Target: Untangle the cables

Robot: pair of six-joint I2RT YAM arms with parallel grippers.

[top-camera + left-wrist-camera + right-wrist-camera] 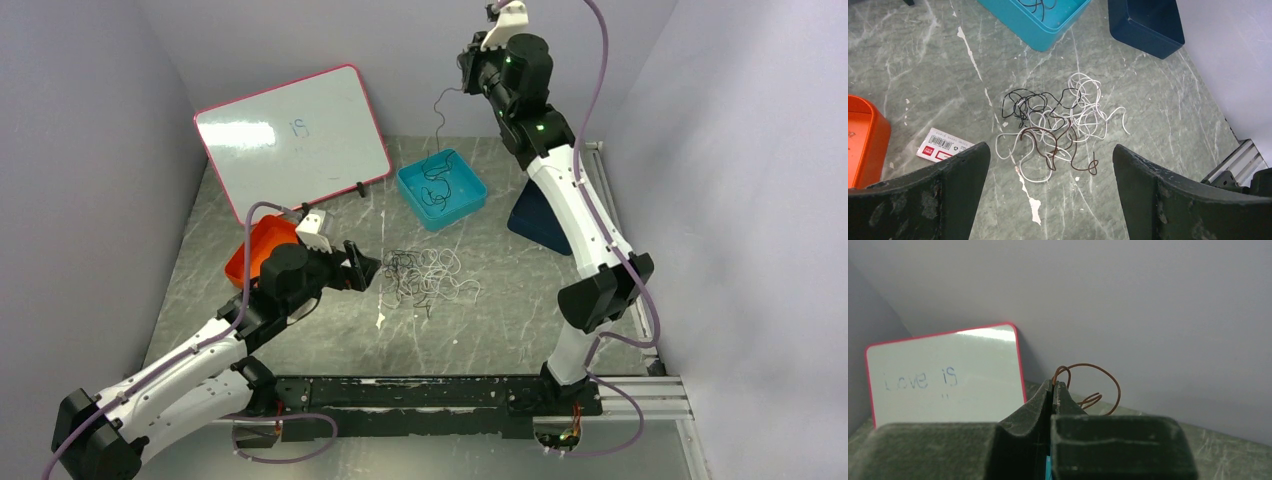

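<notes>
Tangle of cables (pixel 425 275), black, white and brown, loose at the middle of the tabletop; my left gripper (pixel 368 268) sits just beside it toward the left edge, fingers (pixel 943 195) spread wide, holding nothing. One brown cable (pixel 1093 365) is pinched in my right gripper (pixel 1054 386), high over the far edge, its length trailing down to the teal tray (pixel 414 205)

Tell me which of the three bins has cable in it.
The teal bin, back centre: dark cable loops lie inside, one strand rising to the shut right gripper. The orange bin and dark blue bin show none where visible.
</notes>
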